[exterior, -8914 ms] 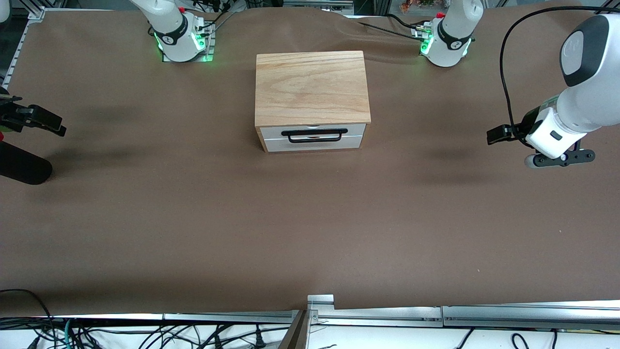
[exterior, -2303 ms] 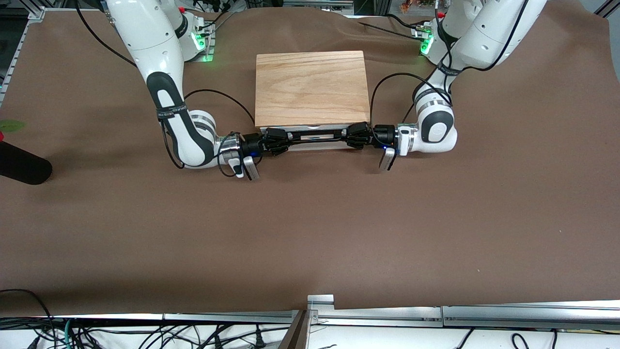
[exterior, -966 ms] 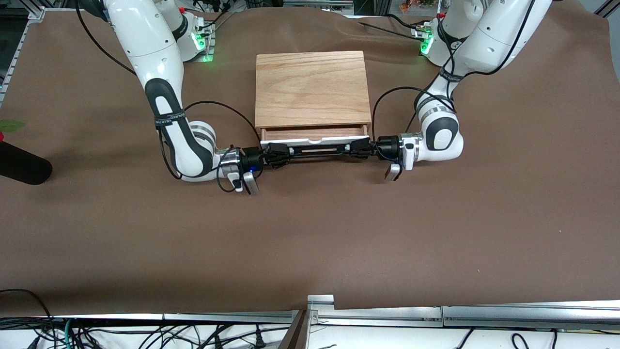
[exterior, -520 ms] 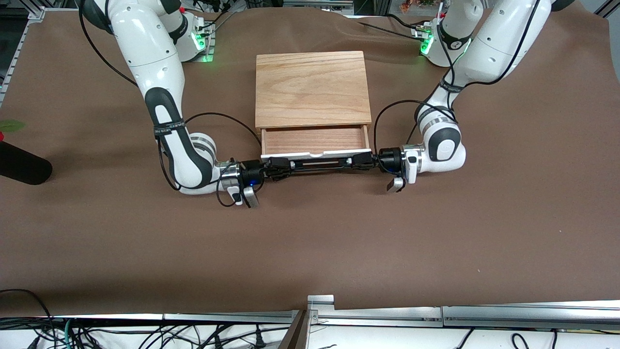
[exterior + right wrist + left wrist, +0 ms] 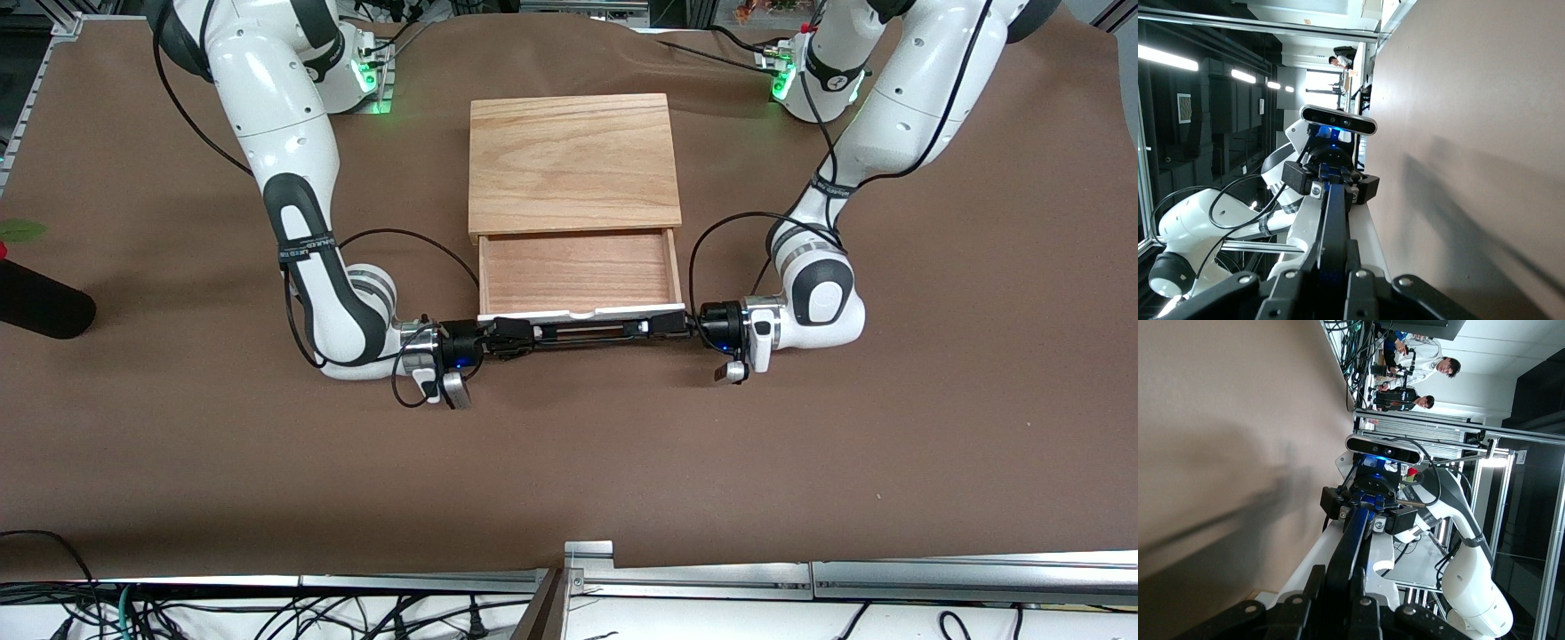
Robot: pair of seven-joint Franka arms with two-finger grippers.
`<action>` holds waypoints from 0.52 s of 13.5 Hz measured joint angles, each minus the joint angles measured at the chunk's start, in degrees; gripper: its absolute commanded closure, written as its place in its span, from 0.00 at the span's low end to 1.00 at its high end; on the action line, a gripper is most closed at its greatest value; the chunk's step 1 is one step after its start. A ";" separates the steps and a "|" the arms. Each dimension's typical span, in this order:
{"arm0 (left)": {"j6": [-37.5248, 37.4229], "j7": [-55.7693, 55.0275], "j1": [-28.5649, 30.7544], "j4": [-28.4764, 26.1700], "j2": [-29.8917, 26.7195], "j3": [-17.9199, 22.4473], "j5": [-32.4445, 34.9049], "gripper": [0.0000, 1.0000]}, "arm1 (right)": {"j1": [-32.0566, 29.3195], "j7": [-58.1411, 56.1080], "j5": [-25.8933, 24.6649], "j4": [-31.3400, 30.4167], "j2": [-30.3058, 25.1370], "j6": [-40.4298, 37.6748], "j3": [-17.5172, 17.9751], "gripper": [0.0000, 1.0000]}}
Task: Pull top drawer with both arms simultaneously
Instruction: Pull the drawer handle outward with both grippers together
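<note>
The top drawer [image 5: 578, 271] stands pulled far out of the cabinet [image 5: 571, 160], showing its oak floor. Its white front panel [image 5: 582, 313] carries the black bar handle [image 5: 587, 331]. My left gripper [image 5: 653, 327] is shut on the handle's end toward the left arm's side. My right gripper [image 5: 516, 338] is shut on the end toward the right arm's side. In the left wrist view my left gripper [image 5: 1337, 570] clamps the handle [image 5: 1355, 540], with the right gripper [image 5: 1368, 510] farther along it. In the right wrist view my right gripper [image 5: 1333, 250] clamps the handle [image 5: 1335, 213].
A black cylinder [image 5: 40, 307] lies at the right arm's end of the table. An aluminium rail [image 5: 800, 578] runs along the table's edge nearest the front camera. Black cables loop from both wrists beside the drawer.
The drawer has slid farther out of the cabinet toward the front camera. Both grippers have moved with the handle, still shut on it.
</note>
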 measured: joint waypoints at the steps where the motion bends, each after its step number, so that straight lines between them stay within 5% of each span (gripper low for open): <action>1: -0.02 -0.66 -0.17 1.01 0.52 0.24 0.28 1.00 | -0.11 0.38 0.00 0.81 0.43 0.19 0.00 1.00; 5: -1.42 -2.74 -2.06 5.54 3.34 2.60 0.73 1.00 | -0.27 1.64 0.01 2.23 1.12 1.57 -0.21 0.97; 6: -1.76 -3.08 -2.32 6.29 3.85 2.95 0.77 1.00 | -0.30 1.75 0.01 2.27 1.15 1.76 -0.22 0.78; 7: -1.97 -3.34 -2.45 6.66 4.14 3.14 0.79 1.00 | -0.31 1.84 0.01 2.28 1.17 1.95 -0.23 0.47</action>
